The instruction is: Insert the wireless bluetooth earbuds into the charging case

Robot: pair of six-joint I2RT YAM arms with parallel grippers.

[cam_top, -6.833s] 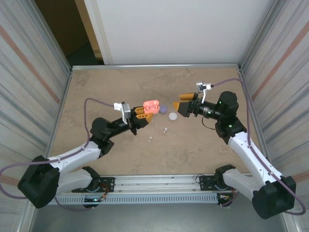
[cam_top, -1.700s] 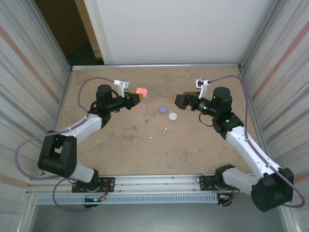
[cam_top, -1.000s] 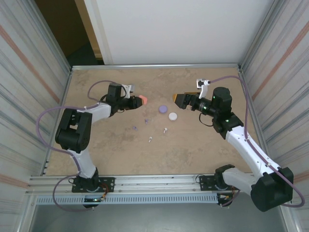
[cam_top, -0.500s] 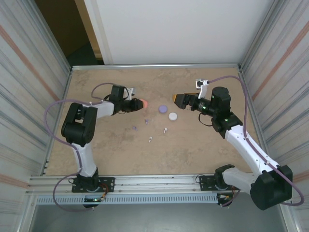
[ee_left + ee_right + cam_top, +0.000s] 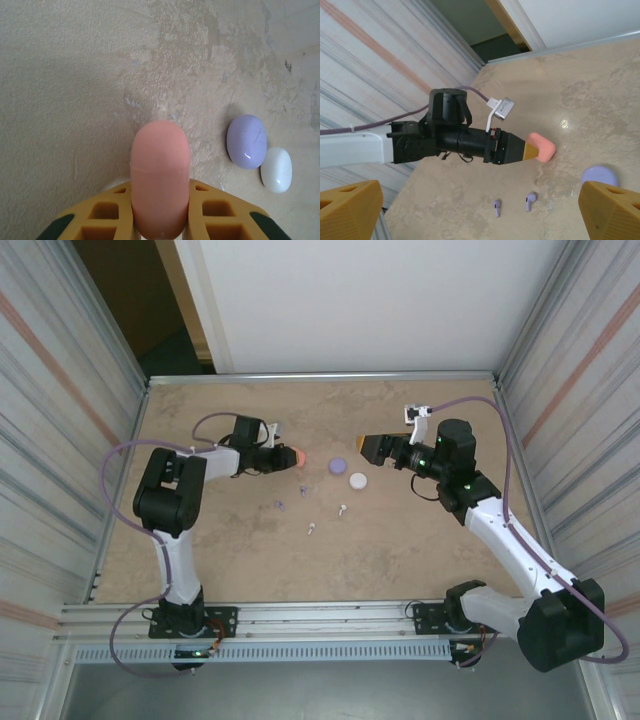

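Left gripper [image 5: 160,212]: pinched on closed coral case [image 5: 160,180], down at the table [image 5: 200,560], just left of centre. Right gripper [image 5: 372,447]: fingers spread wide, holding nothing, just right of purple case [image 5: 338,466] and white case [image 5: 358,480]. Two purple earbuds [image 5: 302,488] and two white earbuds [image 5: 343,508]: loose on the table, nearer than the cases.

Smooth matt plastic — the coral case [image 5: 160,180]; purple case [image 5: 246,141] faintly glossy; table [image 5: 75,100] rough, mottled — stone-like.
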